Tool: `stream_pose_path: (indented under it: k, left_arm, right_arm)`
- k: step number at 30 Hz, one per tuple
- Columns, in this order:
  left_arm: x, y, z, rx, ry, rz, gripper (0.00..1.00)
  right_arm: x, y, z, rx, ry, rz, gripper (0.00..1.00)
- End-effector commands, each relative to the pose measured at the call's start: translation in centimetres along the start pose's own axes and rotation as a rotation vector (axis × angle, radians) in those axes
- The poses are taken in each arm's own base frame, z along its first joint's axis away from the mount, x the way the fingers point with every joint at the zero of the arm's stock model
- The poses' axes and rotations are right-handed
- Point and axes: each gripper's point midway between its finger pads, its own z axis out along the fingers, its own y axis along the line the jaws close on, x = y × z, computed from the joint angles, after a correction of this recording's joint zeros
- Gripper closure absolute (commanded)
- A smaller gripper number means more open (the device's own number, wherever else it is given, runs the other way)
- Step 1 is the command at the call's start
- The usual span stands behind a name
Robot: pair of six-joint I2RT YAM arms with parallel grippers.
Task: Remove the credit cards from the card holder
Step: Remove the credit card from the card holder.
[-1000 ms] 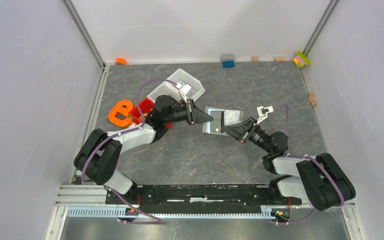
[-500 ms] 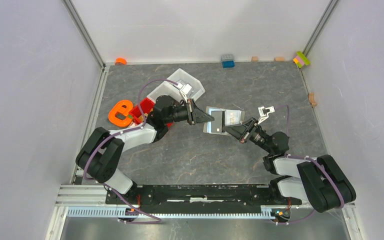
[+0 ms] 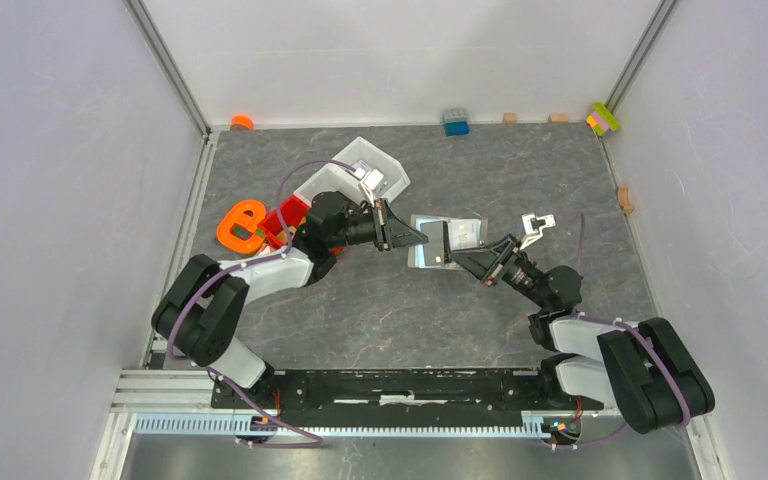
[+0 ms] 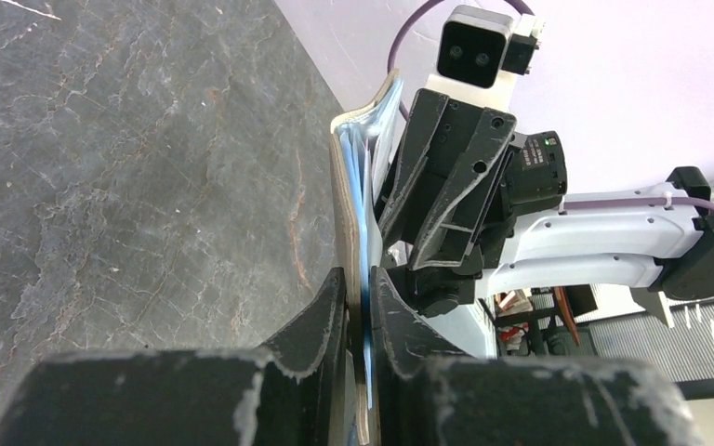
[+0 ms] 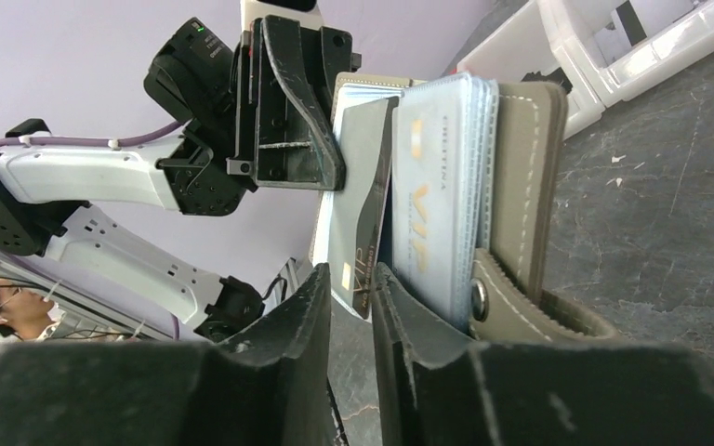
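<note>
One card holder (image 3: 458, 232), lengthwise left-right

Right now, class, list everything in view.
card holder: one, taupe, between both grippers
credit cards: several, blue and grey, in holder
white bin: one, white, far left
red bin: one, red, beside white bin
orange loop: one, orange, left of red bin
orange piece: one, orange, far edge
blue block: one, blue, far edge
tan blocks: three, tan, along edges
stacked block: one, multicoloured, far right corner
left gripper: one, black, clamps card holder
right gripper: one, black, open at grey card's edge
</note>
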Motion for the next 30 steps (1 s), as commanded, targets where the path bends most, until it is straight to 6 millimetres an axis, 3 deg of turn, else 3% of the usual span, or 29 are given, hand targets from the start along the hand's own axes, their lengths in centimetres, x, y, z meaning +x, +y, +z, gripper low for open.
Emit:
stream_pose_path:
  k: [1, 13, 17, 25, 30]
  left_arm:
    - [-0.3, -1.9, 0.4, 0.069, 0.013, 0.033, 0.98]
    - [0.4, -3.7, 0.9, 0.164, 0.047, 0.04, 0.98]
    - [0.3, -4.5, 0.7, 0.196, 0.035, 0.046, 0.98]
    - [0.4, -4.5, 0.8, 0.208, 0.045, 0.034, 0.98]
    - [0.6, -4.2, 1.0, 0.2, 0.053, 0.022, 0.98]
  right_arm:
    - [-1.1, 1.7, -0.1, -0.066, -0.04, -0.071, 0.7]
    - [-1.1, 2.3, 0.0, -0.104, -0.039, -0.045, 0.7]
    - [-0.8, 1.4, 0.0, -0.067, -0.028, -0.034, 0.61]
    - [-0.9, 1.5, 0.1, -0.069, -0.027, -0.048, 0.62]
    - [-1.2, 2.9, 0.0, -0.131, -0.039, -0.045, 0.69]
